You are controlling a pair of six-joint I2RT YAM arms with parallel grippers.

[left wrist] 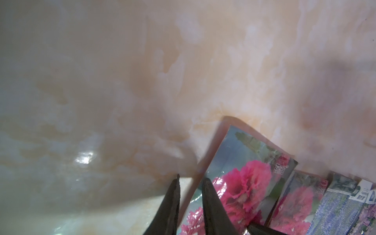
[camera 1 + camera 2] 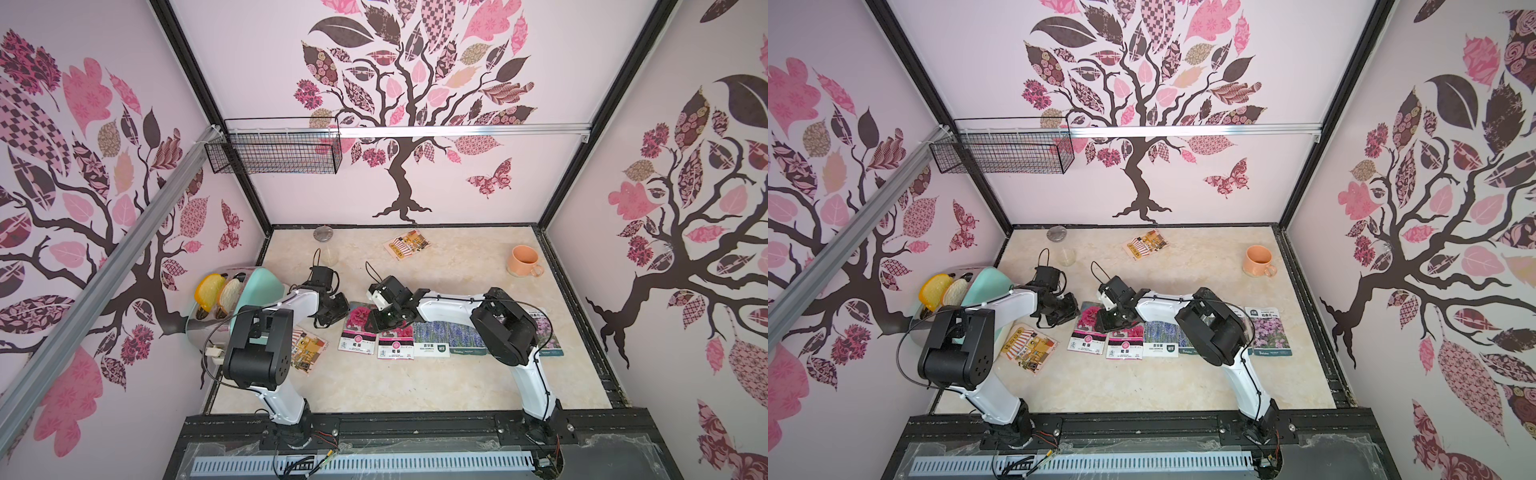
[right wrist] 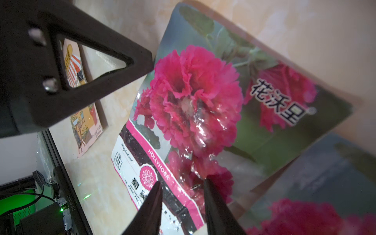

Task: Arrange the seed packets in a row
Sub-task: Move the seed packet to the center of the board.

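Note:
Several seed packets lie in a row mid-table: two red-pink flower packets [image 2: 356,332] [image 2: 395,345], lavender ones [image 2: 432,338] and a pink-purple one [image 2: 1268,332], partly hidden by my right arm. One orange cartoon packet [image 2: 308,350] lies left of the row, another [image 2: 407,244] near the back wall. My left gripper [image 1: 192,177] is open by a narrow gap, straddling the left edge of the leftmost red-pink packet [image 1: 244,183]. My right gripper [image 3: 182,182] is open just above that same packet [image 3: 195,101]. The packet's far corner curls up slightly.
A toaster holding bread [image 2: 232,299] stands at the left edge beside my left arm. A peach mug [image 2: 524,261] sits at the back right. A glass jar [image 2: 328,254] and its lid [image 2: 322,233] are at the back left. A wire basket [image 2: 274,151] hangs on the wall.

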